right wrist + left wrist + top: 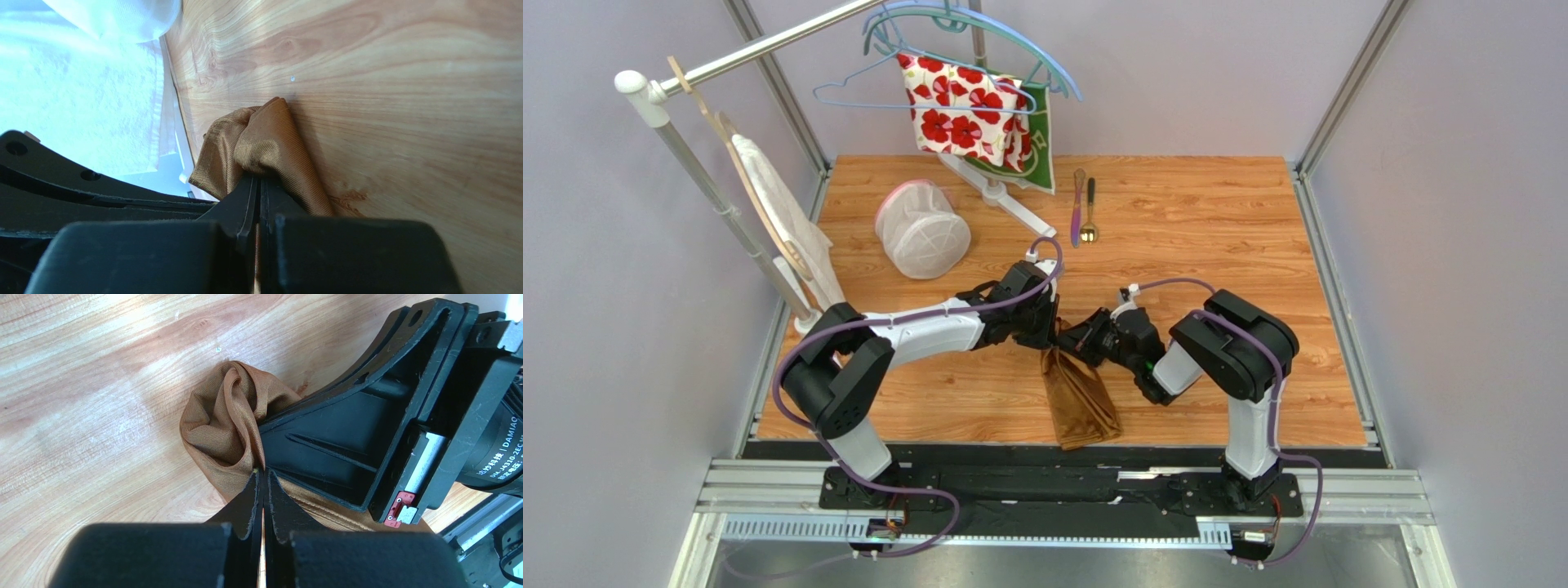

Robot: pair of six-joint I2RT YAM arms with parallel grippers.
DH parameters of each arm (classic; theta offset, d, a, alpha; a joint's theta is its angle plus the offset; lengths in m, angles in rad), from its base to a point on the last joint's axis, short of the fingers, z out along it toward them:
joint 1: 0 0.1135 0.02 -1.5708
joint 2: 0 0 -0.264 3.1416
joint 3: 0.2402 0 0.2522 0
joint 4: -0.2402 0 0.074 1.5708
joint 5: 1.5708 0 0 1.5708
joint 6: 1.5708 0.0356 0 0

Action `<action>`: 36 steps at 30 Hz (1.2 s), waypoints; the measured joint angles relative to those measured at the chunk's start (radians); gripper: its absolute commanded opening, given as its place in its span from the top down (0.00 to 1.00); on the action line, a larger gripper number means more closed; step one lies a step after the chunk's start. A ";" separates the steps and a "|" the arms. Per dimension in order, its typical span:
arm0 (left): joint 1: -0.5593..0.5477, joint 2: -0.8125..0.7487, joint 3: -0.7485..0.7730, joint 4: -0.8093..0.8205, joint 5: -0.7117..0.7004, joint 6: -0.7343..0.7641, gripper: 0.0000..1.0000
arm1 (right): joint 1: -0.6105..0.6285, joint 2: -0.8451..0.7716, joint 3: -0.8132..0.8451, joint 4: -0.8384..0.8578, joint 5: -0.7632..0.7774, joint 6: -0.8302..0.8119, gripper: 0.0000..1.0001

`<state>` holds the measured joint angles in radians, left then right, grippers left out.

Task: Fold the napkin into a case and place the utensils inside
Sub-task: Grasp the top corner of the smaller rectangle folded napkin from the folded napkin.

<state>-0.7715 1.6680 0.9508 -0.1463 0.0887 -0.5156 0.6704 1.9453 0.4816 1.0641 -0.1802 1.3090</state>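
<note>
Top external: left claw clamped on the napkin; right claw likewise; utensils lie apart.

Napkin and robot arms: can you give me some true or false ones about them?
1. The left gripper and right gripper both pinch the napkin. True.
2. The spoon and knife are inside the napkin. False: they lie side by side on the table, away from it.
3. The flowered cloth hangs up at the back. True.
4. The napkin is green. False: it is golden-brown.
</note>
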 measured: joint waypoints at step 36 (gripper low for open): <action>0.010 -0.004 0.000 -0.057 -0.073 -0.007 0.78 | -0.007 0.047 0.132 -0.031 -0.094 -0.246 0.75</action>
<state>-0.7612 1.6642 0.9504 -0.2035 0.0154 -0.5224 0.6632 1.9923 0.6132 1.0332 -0.2745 1.0634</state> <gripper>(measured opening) 0.149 0.197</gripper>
